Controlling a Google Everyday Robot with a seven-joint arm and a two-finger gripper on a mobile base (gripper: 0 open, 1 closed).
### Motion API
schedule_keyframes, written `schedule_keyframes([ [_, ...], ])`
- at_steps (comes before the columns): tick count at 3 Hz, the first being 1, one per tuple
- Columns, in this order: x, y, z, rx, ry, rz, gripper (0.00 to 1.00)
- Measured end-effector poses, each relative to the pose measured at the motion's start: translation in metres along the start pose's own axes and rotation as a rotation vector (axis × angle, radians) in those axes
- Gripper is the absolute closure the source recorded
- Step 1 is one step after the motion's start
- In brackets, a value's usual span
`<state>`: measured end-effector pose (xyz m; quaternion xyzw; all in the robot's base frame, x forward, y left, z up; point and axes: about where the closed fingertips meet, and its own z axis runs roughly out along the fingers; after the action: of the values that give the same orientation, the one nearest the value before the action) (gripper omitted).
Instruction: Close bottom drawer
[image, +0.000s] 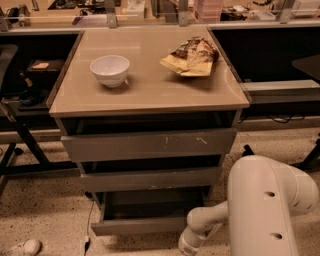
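Note:
The grey drawer cabinet (150, 145) stands in the middle of the camera view. Its bottom drawer (142, 226) is pulled out a short way, and its dark inside (150, 205) shows. The two drawers above stick out slightly. My white arm (260, 210) reaches down at the lower right. My gripper (189, 246) is low at the frame's bottom edge, just right of the bottom drawer's front and close to its right corner.
A white bowl (110, 70) and a crumpled snack bag (192, 56) lie on the cabinet top. A black chair and table legs (20, 140) stand on the left. A cable (89, 225) and a white object (22, 247) lie on the speckled floor.

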<state>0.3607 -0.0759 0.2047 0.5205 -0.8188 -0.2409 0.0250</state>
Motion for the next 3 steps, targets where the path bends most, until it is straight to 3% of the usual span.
schedule_keyframes([
  [3, -0.0034, -0.0045, 0.0029, 0.011, -0.001, -0.004, 0.88],
])
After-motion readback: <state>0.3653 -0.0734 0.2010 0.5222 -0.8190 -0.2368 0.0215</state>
